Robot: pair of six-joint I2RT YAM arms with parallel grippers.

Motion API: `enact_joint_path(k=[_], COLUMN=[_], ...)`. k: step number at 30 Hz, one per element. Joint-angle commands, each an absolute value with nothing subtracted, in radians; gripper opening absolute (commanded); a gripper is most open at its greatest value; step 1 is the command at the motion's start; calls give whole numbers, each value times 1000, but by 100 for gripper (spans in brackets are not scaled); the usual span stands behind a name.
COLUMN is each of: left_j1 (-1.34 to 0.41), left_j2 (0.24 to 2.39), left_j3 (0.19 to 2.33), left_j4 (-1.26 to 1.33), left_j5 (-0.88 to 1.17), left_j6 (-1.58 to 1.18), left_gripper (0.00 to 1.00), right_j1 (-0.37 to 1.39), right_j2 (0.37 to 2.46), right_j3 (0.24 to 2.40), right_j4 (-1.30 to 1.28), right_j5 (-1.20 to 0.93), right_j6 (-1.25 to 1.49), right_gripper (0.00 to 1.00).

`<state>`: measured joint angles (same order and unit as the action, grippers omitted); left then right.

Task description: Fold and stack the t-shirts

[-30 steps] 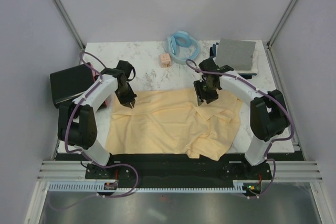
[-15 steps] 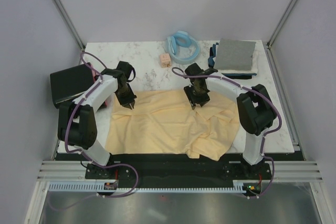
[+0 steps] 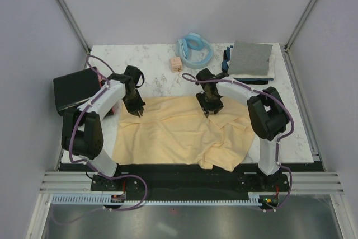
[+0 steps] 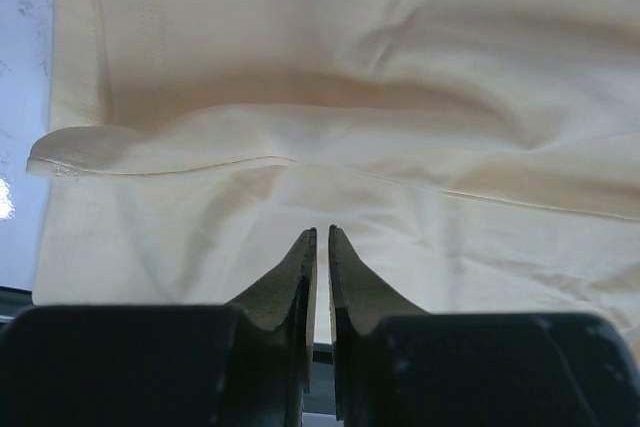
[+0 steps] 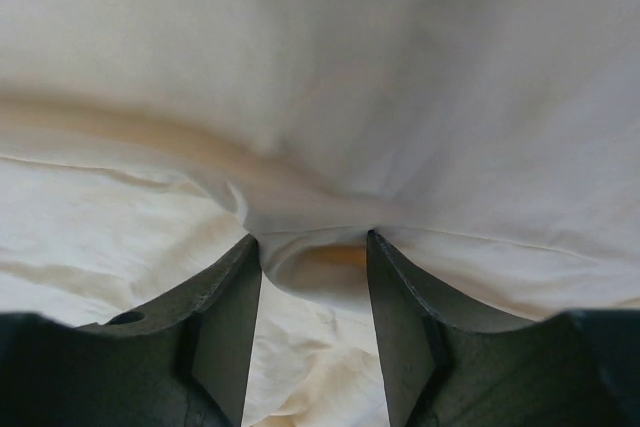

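Item 1. Black box (image 3: 72, 90) with a pink-red side: at the far left, hanging over the left edge of the white marbled bench (image 3: 148, 62).

Item 2. Left end effector (image 3: 137, 113): pointing down at the far-left part of the shirt, just inside its far edge. In the wrist view its fingers (image 4: 300, 267) are drawn almost together, with only a thin slit between them and the tips held above the cloth. No cloth is nipped in the slit.

Item 3. Pale yellow t-shirt (image 3: 173, 132): spread over the near half of the bench between the two arms. It lies flattest on the left and is rumpled and doubled over at the near right. A long hemmed fold lies across the cloth just ahead of the left fingertips.

Item 4. Small peach cube (image 3: 176, 64): on bare bench beyond the shirt, apart from it.

Item 5. Light blue ring (image 3: 196, 51): at the far edge, just right of the cube.

Item 6. Right end effector (image 3: 208, 111): pointing down on the shirt's far-right part. Its fingers (image 5: 225, 317) stand apart, with a raised pucker of yellow cloth between them.

Item 7. Grey t-shirt (image 3: 251, 57): folded square at the far right corner, on top of a pile.

Item 8. Dark navy cloth (image 3: 226, 57): showing from under the grey shirt's left and near edges.
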<state>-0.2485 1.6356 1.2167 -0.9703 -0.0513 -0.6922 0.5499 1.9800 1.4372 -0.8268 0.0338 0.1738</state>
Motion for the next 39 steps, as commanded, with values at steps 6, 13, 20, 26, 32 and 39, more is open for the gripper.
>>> enact_joint_path(k=[6, 13, 20, 26, 32, 39], left_j1=[-250, -250, -250, -250, -250, -250], left_j2=[1632, 1651, 1664, 1681, 1709, 1717], left_j3=[1232, 1238, 1244, 1253, 1288, 1385], left_j4=[-959, -954, -937, -923, -925, -963], left_j5=[-75, -69, -63, -51, -58, -144], left_j6=[-641, -637, -630, -624, -609, -624], left_gripper=[16, 16, 16, 16, 18, 23], right_j1=[558, 574, 589, 610, 617, 617], right_j2=[2013, 1953, 1821, 1778, 1810, 1801], right_j3=[1494, 1491, 1428, 1391, 1364, 1410], right_j4=[-850, -922, -1018, -1092, -1085, -1062], right_j5=[66, 107, 123, 118, 83, 66], right_j6=[161, 164, 179, 189, 204, 233], right_gripper=[25, 0, 0, 0, 33, 47])
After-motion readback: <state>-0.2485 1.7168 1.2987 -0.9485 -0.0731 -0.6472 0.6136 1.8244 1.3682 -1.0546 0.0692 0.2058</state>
